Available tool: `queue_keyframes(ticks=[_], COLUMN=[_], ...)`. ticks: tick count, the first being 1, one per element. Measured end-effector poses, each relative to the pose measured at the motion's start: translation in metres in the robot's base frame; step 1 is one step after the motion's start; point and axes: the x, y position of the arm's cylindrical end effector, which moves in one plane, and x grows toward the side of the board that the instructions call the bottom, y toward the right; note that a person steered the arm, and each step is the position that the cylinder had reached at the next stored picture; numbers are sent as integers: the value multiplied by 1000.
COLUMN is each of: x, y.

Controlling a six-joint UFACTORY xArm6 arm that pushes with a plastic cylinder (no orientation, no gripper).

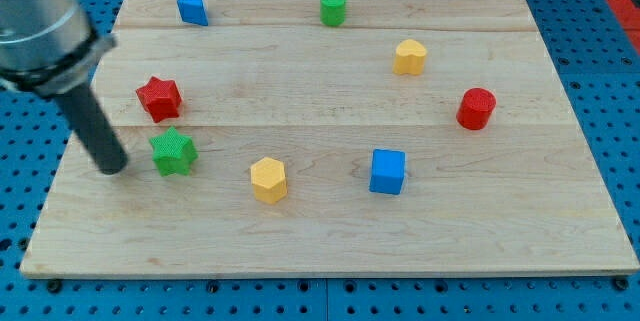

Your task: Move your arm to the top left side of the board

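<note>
Item one, the arm: a single rod-ended arm, grey housing at the far left of the view, its dark rod slanting down to my tip [112, 168], which rests on the wooden board [330, 231] near its left edge, about midway between the near and far sides. There are no jaws on this rig, so nothing is spread, pressed together or pinching; the tip is a bare rod end. Item two, the goal: the far left corner region of the board [140, 6], which lies away from the tip toward the far side and only slightly to the right, so the coming move is judged to be mostly a straight run away from the viewer along the left edge. Item three, blocks near that path: a green star [173, 151] just to the right of the tip, apparently not touching it; a red star [158, 98] a little farther off and to the right of the likely line; a blue triangular block [192, 7] at the far side, right of the corner. Item four, blocks well apart from the path: a green cylinder [333, 7], a yellow heart [409, 57], a red cylinder [476, 108], a blue cube [387, 171] and a yellow hexagonal block [268, 179]. Item five, containers: none present; the blocks all sit loose on the board.
</note>
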Motion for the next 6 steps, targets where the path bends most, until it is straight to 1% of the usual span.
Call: queue_keyframes(ticks=[1,2,3,4,6], x=[-17,-24,-43,-101,-274], y=[-57,-58,-58,-58,-57])
